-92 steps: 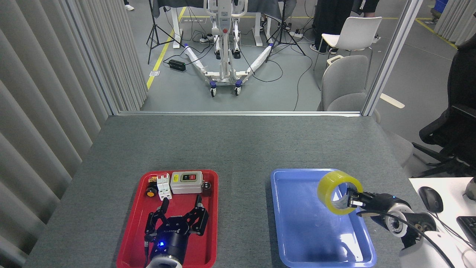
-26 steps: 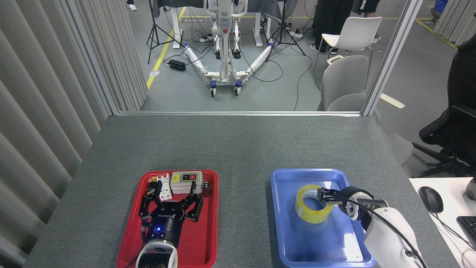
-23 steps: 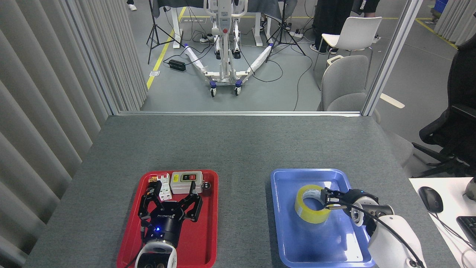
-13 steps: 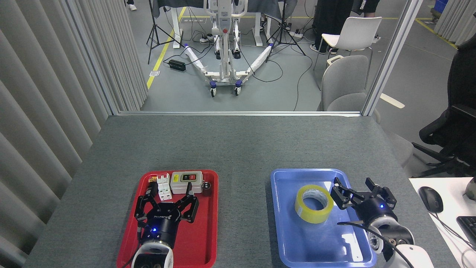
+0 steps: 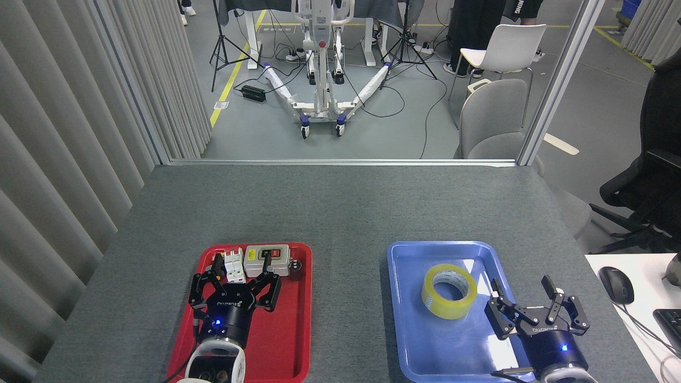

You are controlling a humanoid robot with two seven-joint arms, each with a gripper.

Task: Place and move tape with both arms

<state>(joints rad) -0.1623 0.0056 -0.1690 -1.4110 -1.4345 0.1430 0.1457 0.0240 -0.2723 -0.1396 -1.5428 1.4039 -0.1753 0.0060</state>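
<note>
Wide roll of translucent yellow packing tape with a white printed cardboard core (image 5: 449, 291), lying flat on one open end, hole facing up. Resting in the far half of a shallow blue plastic tray (image 5: 409, 330), roughly centred between its side rims. Free-standing, nothing touching it.

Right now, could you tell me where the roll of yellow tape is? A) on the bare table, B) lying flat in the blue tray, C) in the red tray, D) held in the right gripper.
B: the tape lies flat in the blue tray, apart from the open right gripper.
</note>
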